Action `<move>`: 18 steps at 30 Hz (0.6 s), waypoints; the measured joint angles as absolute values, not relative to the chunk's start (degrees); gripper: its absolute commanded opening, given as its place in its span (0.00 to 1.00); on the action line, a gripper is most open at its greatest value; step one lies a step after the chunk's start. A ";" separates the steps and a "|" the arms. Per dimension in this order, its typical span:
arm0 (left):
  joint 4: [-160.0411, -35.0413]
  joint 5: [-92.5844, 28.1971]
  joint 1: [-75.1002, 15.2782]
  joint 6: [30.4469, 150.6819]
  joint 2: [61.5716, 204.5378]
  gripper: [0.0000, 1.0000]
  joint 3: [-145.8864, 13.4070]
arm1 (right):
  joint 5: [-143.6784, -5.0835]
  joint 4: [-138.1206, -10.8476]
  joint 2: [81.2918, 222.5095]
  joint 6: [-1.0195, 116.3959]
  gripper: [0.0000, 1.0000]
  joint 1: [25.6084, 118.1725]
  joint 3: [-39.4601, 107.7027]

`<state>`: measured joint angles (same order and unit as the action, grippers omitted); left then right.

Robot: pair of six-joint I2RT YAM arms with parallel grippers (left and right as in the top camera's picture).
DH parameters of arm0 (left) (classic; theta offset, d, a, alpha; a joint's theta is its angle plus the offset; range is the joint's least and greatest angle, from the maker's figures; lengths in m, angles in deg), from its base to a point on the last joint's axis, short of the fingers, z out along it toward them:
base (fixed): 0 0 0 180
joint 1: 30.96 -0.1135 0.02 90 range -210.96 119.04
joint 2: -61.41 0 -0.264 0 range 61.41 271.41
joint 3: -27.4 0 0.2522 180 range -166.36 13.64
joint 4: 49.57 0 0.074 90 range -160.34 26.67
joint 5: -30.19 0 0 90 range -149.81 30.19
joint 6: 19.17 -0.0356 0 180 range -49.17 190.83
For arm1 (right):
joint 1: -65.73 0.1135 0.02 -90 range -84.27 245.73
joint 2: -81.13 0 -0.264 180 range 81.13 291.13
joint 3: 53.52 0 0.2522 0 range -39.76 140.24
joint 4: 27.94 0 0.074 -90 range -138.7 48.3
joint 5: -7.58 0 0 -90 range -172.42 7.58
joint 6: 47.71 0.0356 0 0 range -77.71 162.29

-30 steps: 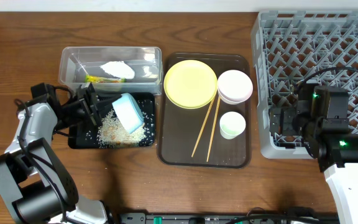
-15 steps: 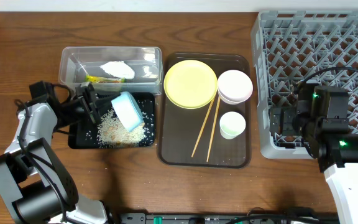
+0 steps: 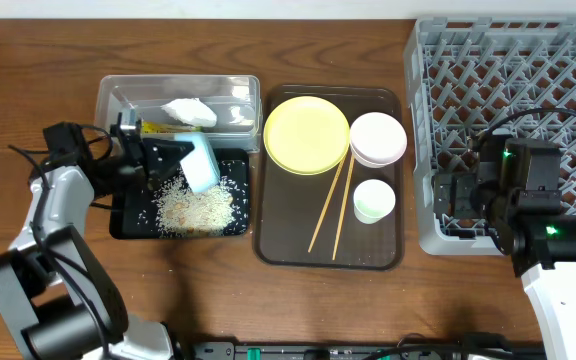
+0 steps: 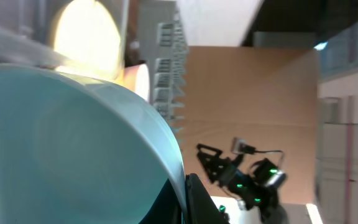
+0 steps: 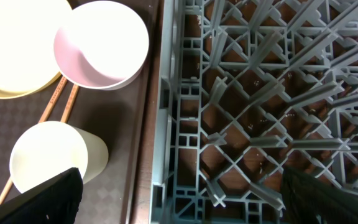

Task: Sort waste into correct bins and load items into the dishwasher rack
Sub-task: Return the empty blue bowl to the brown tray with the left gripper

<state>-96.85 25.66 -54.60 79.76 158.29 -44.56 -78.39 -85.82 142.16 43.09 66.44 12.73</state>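
My left gripper (image 3: pixel 168 155) is shut on the rim of the light-blue bowl (image 3: pixel 201 168), holding it tipped on its side above the black tray-bin (image 3: pixel 128 228), where loose rice (image 3: pixel 193 208) lies. The bowl fills the lower left of the left wrist view (image 4: pixel 73 143). The clear tub (image 3: pixel 108 100) holds the white tissue (image 3: pixel 188 110) and the snack wrapper (image 3: pixel 156 127). The yellow plate (image 3: pixel 306 134), white bowl (image 3: pixel 378 138), white cup (image 3: pixel 374 200) and chopsticks (image 3: pixel 330 205) lie on the brown tray. My right gripper (image 3: pixel 458 195) is open and empty over the left edge of the grey rack (image 3: pixel 528 90).
The brown tray (image 3: pixel 278 240) lies between the bins and the rack. In the right wrist view the open jaws (image 5: pixel 179 205) straddle the rack's edge (image 5: pixel 166 124), with the cup (image 5: pixel 51 155) and white bowl (image 5: pixel 101 43) to the left.
My left gripper has carried the blue bowl back toward the clear tub and turned it more on edge. The rice stays in the black bin. The right arm has not moved.
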 measured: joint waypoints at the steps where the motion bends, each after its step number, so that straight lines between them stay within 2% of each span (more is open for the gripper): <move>1: -97.49 23.63 -53.75 79.49 157.11 0.06 -44.51 | -78.39 -85.84 142.16 43.09 0.99 66.44 12.73; 5: -97.81 11.28 -46.93 80.04 149.52 0.06 -44.49 | -78.39 -85.80 142.16 43.09 0.99 66.44 12.73; 10: -97.53 -8.98 -31.10 81.40 140.72 0.06 -44.49 | -78.37 -85.82 142.16 43.09 0.99 66.44 12.73; 14: -97.05 -25.33 -17.75 81.70 140.19 0.09 -44.49 | -78.37 -85.84 142.16 43.09 0.99 66.44 12.73; 18: -96.22 -36.63 -6.19 82.01 143.27 0.10 -44.49 | -78.37 -85.86 142.16 43.09 0.99 66.44 12.73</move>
<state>-96.22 -36.63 -6.19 82.01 143.27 -44.49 -78.37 -85.86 142.16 43.09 66.44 12.73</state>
